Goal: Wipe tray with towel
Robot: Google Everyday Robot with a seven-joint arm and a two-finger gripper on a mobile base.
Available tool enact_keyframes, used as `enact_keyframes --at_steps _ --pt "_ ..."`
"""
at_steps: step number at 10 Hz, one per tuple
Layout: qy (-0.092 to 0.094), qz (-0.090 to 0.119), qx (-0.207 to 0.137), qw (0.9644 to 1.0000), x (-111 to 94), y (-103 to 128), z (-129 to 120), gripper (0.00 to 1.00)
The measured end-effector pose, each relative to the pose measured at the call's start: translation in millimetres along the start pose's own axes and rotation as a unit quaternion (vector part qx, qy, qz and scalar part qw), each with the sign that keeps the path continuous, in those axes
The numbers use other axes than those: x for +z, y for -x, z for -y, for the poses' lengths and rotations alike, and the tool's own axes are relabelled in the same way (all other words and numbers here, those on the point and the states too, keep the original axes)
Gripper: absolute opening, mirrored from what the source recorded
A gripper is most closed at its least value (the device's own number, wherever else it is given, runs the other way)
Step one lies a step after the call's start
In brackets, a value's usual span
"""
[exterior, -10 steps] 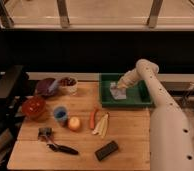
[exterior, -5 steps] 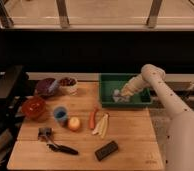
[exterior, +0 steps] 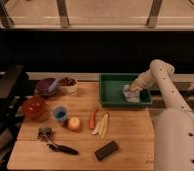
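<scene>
The green tray sits at the back right of the wooden table. Inside it, near its right front corner, lies the pale grey-blue towel, rumpled. My gripper reaches down from the white arm on the right and presses on the towel, shut on it. The fingertips are hidden in the cloth.
Left of the tray stand a white bowl of dark fruit and a purple bowl. A red bowl, a blue cup, an apple, a carrot, banana pieces, a black block and a utensil lie in front.
The gripper and towel slid from the tray's left-middle toward its right side, and the arm swung rightward with them.
</scene>
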Motion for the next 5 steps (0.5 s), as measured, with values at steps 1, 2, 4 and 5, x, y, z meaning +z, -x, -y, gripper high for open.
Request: enact_keyframes --at_steps 1,2,4,5 --pt "0.000 0.004 -0.003 1.0000 5 3 7 0.00" --pt "0.000 0.009 -0.007 0.9999 9 9 8 0.00" --pt "0.008 0.023 -0.018 0.9995 20 28 0 0.00" --pt "0.020 0.036 -0.028 0.9987 30 50 -10 0.00"
